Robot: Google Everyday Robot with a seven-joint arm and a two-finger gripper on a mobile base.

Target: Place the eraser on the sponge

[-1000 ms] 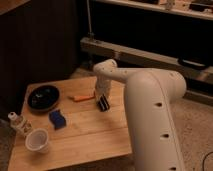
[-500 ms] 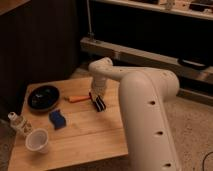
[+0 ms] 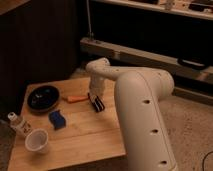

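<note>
Gripper is down at the tabletop, at the right end of the orange marker, near the middle of the table toward the back. It's closed, but can't tell if it's clamped on it. Arm: big white shell filling the right half of view, bends over the table's right side and reaches left and down to that spot. Table: light wood. Black round dish sits at back left. White cup stands upright near the front left corner. Sponge: bright blue block lying flat between dish and cup, left of the gripper and well apart from it. Gripper fingers are black with white stripes; resting on the wood or just off it, can't tell. Orange marker lies flat just left of the gripper, between it and the dish. Small bottle at the left edge, beside the cup.
</note>
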